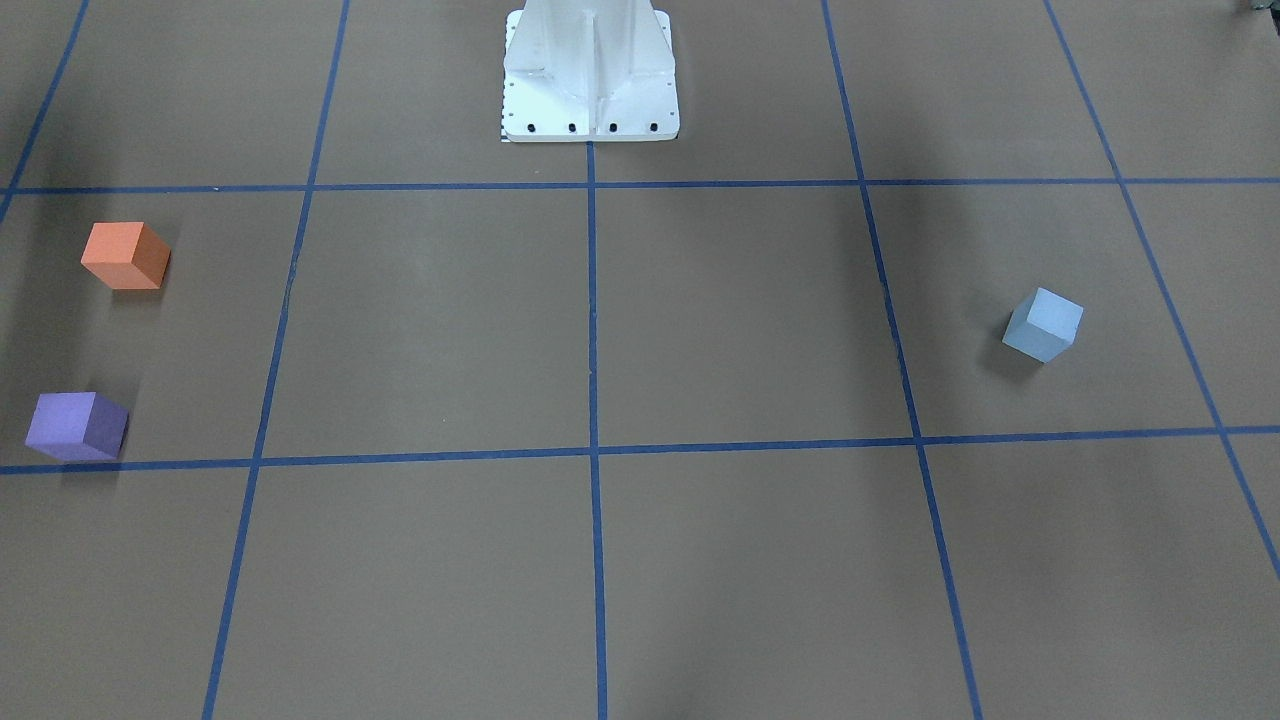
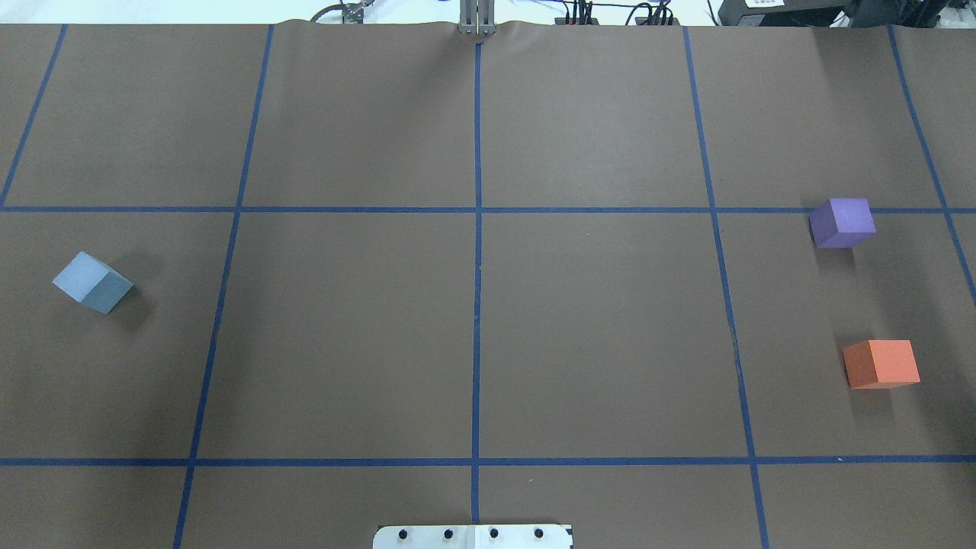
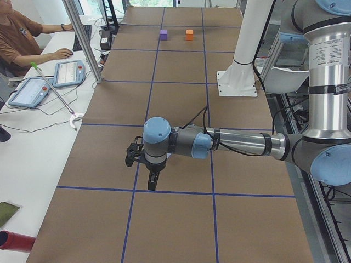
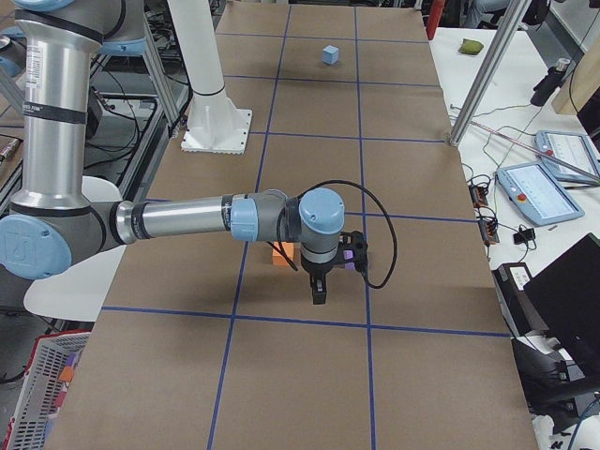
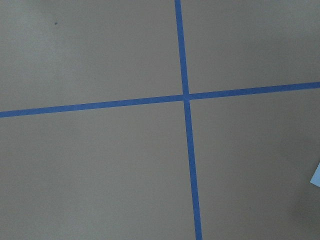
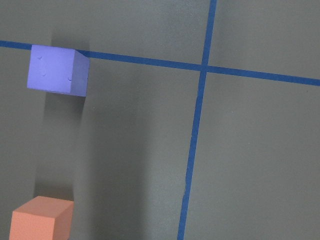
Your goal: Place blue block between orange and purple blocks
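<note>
While the blue block (image 2: 91, 282) sits alone on the brown table (image 2: 488, 343) at nine o'clock in the overhead view, the purple block (image 2: 842, 223) and orange block (image 2: 882, 364) stand well away at three o'clock, the purple at about twelve o'clock from the orange with a gap between them. The left gripper (image 3: 152, 178) hangs over the table's nine o'clock end and the right gripper (image 4: 319, 289) just beside the orange and purple pair. Both show only in the side views, so I cannot tell whether their fingers are spread or pressed together.

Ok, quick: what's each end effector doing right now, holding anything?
Left end effector: cannot be told, it shows only in a side view.
Right end effector: cannot be told, same reason.
</note>
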`<act>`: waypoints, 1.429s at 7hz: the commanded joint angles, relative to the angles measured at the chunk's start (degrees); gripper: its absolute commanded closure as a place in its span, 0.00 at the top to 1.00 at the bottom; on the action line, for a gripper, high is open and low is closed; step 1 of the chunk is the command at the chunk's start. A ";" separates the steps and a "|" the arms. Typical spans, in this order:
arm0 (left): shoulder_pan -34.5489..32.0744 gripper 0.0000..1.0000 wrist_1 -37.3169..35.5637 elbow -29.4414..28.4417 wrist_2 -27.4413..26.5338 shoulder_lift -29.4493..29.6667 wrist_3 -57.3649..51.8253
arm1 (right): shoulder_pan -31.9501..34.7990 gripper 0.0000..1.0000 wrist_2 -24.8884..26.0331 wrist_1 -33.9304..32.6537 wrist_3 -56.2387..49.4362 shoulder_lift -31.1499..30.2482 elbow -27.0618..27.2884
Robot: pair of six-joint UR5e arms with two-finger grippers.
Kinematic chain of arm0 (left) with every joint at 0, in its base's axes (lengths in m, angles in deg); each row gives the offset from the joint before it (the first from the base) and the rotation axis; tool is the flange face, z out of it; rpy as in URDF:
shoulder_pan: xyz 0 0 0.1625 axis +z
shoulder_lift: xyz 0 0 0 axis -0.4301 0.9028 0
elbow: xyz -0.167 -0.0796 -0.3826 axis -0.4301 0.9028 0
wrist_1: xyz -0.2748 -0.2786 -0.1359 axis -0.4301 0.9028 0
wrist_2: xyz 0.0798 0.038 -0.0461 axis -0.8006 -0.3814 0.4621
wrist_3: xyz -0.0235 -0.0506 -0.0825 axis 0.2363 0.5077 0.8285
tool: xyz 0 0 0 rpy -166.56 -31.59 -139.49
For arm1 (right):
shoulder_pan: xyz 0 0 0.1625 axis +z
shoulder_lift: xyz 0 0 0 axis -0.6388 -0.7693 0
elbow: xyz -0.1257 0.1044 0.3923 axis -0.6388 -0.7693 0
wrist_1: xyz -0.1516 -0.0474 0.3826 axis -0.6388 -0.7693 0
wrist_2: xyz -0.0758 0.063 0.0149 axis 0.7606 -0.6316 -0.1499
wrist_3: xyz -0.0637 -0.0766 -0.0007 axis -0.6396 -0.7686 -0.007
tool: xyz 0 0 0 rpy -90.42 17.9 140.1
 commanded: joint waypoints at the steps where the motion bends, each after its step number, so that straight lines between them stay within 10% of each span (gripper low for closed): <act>1: -0.05 1.00 -8.99 4.58 -0.14 4.53 0.03 | 0.03 1.00 -0.18 -0.05 0.02 -0.07 0.09; 7: 7.49 1.00 -8.36 9.55 11.27 7.45 3.63 | 0.03 1.00 -0.26 -0.05 0.02 -0.25 0.09; 10: 21.78 1.00 1.65 8.04 1.94 6.67 6.87 | 0.03 1.00 -0.26 -0.05 0.02 -0.34 0.00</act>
